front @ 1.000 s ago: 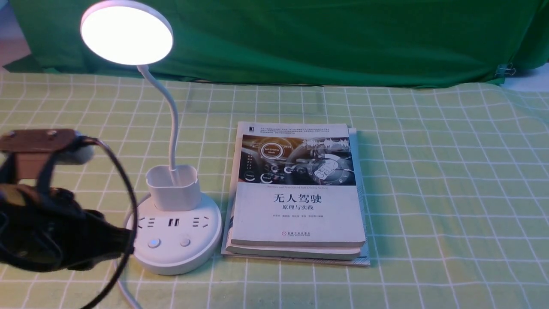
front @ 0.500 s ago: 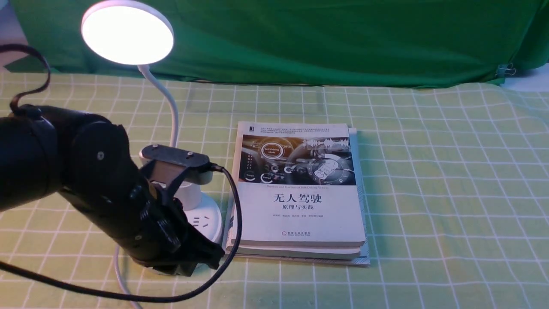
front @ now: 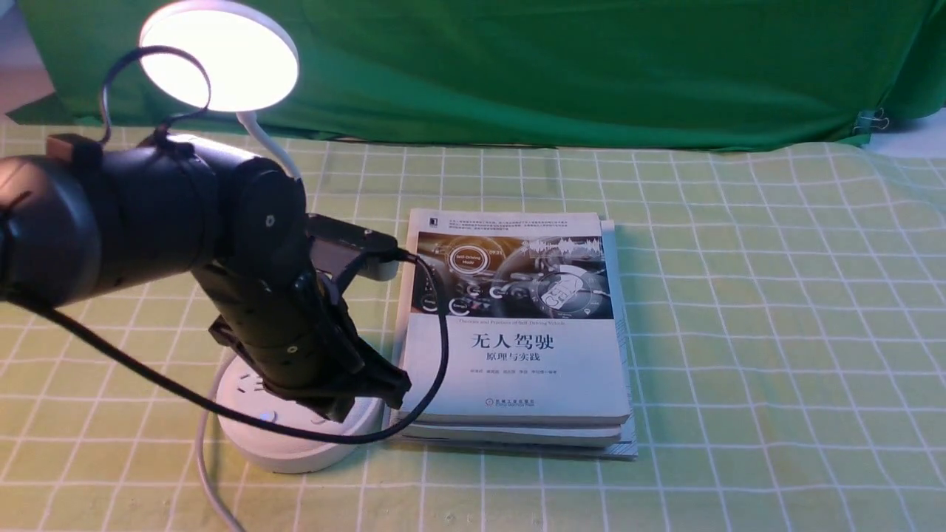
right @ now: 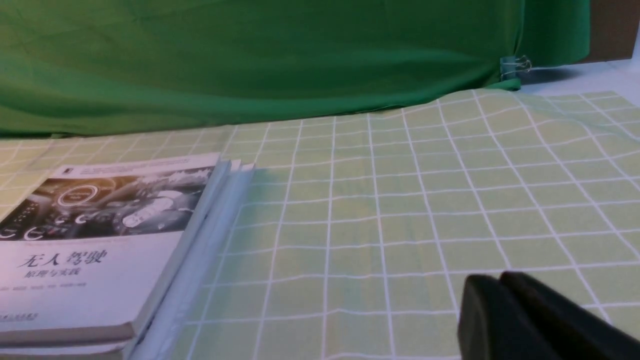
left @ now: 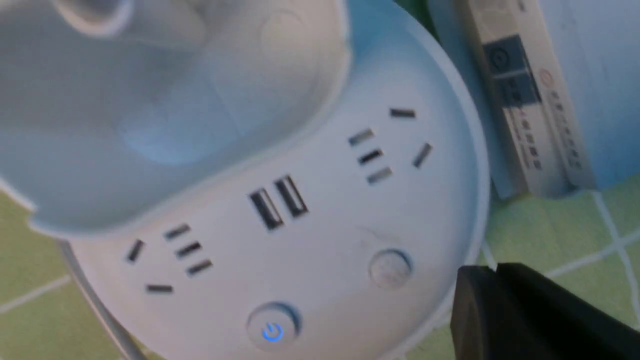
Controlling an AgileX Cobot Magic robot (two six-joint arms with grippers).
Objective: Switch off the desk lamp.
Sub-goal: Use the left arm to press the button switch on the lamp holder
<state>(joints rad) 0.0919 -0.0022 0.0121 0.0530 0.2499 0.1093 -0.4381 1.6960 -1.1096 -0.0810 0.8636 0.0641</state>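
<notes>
The white desk lamp (front: 222,59) stands at the left with its round disc head lit. Its round base (front: 295,443) is partly hidden under my left arm. In the left wrist view the base (left: 310,240) shows sockets, a plain round button (left: 391,267) and a power button glowing blue (left: 272,327). My left gripper (front: 388,388) is shut and empty, hovering just above the base's right edge beside the plain button; it also shows in the left wrist view (left: 495,272). My right gripper (right: 500,280) is shut and empty, well above the cloth to the right of the books.
A stack of books (front: 514,332) lies right beside the lamp base, also seen in the right wrist view (right: 100,240). A green checked cloth (front: 776,332) covers the table. A green curtain (front: 554,66) hangs at the back. The lamp's white cord (front: 211,488) trails toward the front edge.
My left arm has swung in from the left and come down over the lamp base, with its gripper now at the base's right edge. The lamp stays lit.
</notes>
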